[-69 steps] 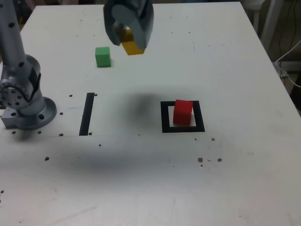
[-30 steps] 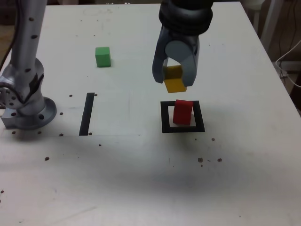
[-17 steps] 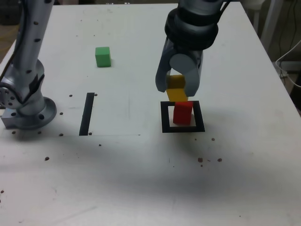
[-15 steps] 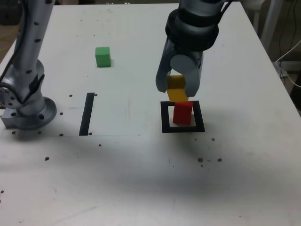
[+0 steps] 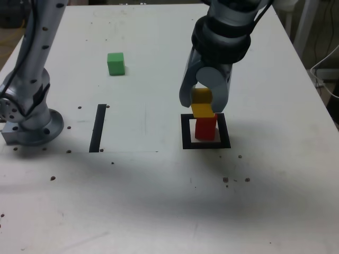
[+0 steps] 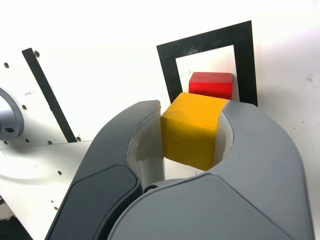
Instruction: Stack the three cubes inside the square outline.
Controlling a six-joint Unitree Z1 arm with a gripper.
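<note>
Right now, seen from the exterior view, my gripper [image 5: 204,102] points down over the square outline [image 5: 206,144], clenched on the yellow cube [image 5: 202,104]. That cube hangs directly above the red cube [image 5: 205,127], its lower edge at the red one's top; whether the two touch I cannot tell. The red cube stands on the white centre of the outline. The green cube [image 5: 116,63] sits alone on the white table [image 5: 159,201], well apart toward the exterior view's left and farther back. A straight black strip [image 5: 98,127] lies on the table between the outline and my grey base [image 5: 29,124], nearer the base

From the wrist view, my two dark fingers [image 6: 125,150] press their pale pads against opposite faces of the yellow cube [image 6: 191,129]. Just past it shows the top of the red cube [image 6: 211,84], framed by the white centre of the square outline [image 6: 169,67]. The black strip [image 6: 47,92] runs slantwise nearby, beside a curved edge of my base [image 6: 10,117]
</note>
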